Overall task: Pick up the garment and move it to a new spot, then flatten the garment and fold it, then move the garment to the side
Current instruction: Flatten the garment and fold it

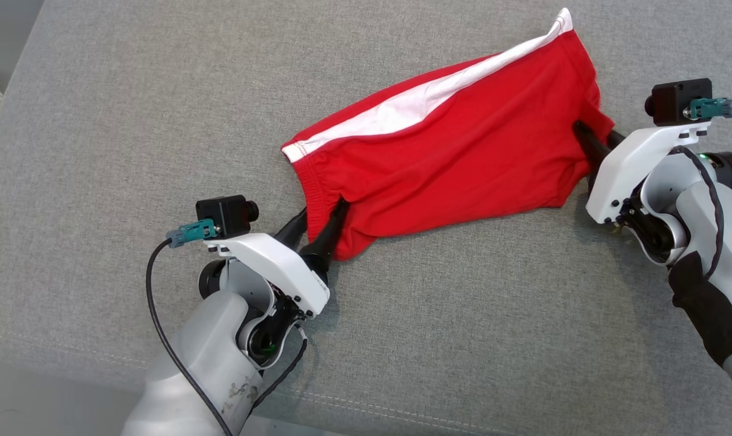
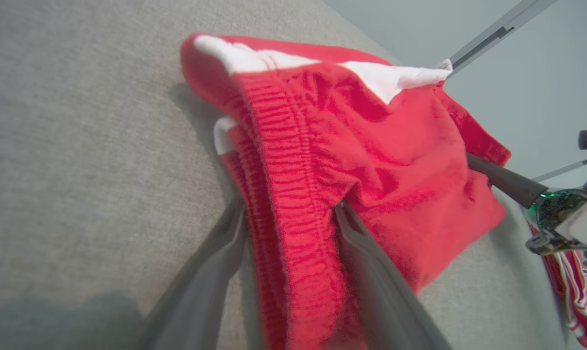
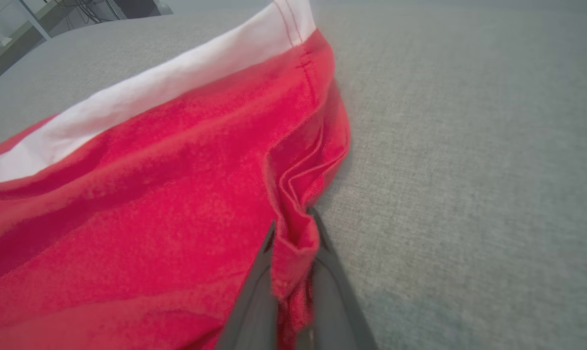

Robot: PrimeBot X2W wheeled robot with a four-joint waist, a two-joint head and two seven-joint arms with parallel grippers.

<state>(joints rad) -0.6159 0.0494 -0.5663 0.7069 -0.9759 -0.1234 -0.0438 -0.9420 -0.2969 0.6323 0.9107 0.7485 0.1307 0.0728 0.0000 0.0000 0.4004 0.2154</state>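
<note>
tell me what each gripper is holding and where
The right gripper pinches the red shorts at a bunched leg hem; the left gripper straddles the waistband, open, holding nothing.

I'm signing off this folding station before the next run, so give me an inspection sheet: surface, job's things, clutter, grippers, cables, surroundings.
Surface: grey woven surface, with a stitched seam along the near edge.
Job's things: red shorts with a white side stripe, lying wrinkled.
Clutter: a red-and-white striped thing at the left wrist view's edge, too blurred to identify.
Grippers: left gripper open, fingers straddling the waistband; right gripper pinched on a fold at the opposite end of the shorts.
Cables: black cable loops from the left wrist camera; dark cable runs over the right wrist; both are off the shorts.
Surroundings: pale wall and a metal bar.
</note>
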